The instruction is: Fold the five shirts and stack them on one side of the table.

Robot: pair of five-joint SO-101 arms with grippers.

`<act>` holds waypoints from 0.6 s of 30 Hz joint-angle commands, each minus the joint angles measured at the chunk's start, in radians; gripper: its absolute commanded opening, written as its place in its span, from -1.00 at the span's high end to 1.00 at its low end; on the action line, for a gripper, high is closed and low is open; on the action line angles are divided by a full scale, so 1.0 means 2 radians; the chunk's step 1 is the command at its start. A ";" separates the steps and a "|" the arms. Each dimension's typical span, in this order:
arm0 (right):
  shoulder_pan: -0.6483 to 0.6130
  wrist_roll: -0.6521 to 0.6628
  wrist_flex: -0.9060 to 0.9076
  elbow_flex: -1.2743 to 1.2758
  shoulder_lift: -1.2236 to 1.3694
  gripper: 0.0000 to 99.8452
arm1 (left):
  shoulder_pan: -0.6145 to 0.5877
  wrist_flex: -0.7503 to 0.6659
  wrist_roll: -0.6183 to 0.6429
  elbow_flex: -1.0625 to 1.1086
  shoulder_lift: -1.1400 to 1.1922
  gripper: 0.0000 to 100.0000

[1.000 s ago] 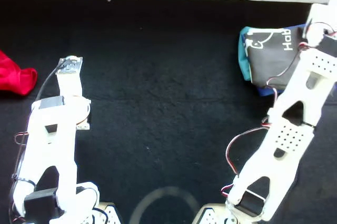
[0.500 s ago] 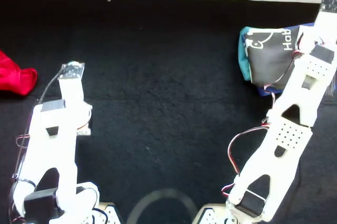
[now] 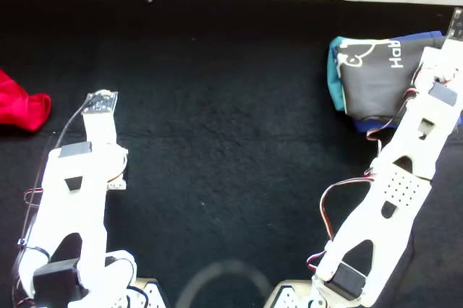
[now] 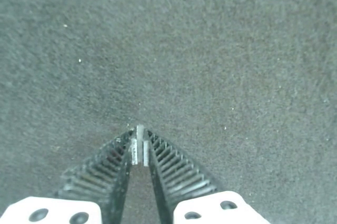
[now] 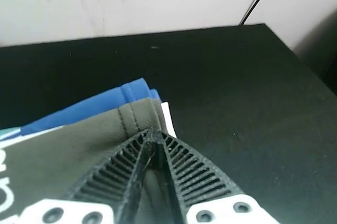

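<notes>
Left hand (image 4: pixel 139 142) is pressed together over the tabletop (image 4: pixel 210 50); a red shirt (image 3: pixel 22 109) lies well off to its left. Right hand (image 5: pixel 152 141) is pressed together, tips at the grey shirt (image 5: pixel 63 155) topping the stack.

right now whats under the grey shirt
A blue shirt, a teal edge and a white edge peek out beneath the grey shirt; the rest is covered.

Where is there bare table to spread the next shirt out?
The widest bare stretch is the middle of the table, between the left arm and the right arm, up to the far edge. Crowded: the far right corner with the folded stack, and the left edge by the red shirt.
</notes>
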 commanded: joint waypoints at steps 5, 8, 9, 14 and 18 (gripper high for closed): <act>0.007 0.003 -0.016 -0.005 0.033 0.99 | -0.004 -0.005 -0.004 -0.002 -0.020 0.98; 0.007 0.002 -0.016 -0.005 0.034 0.99 | -0.004 -0.005 -0.004 -0.002 -0.020 0.98; 0.007 0.002 -0.016 -0.006 0.034 0.99 | -0.004 -0.005 -0.004 -0.002 -0.020 0.98; 0.013 -0.056 -0.012 -0.042 0.027 0.99 | -0.004 -0.005 -0.004 -0.002 -0.020 0.98; 0.013 -0.101 0.026 -0.085 -0.001 0.98 | -0.004 -0.005 -0.004 -0.002 -0.020 0.98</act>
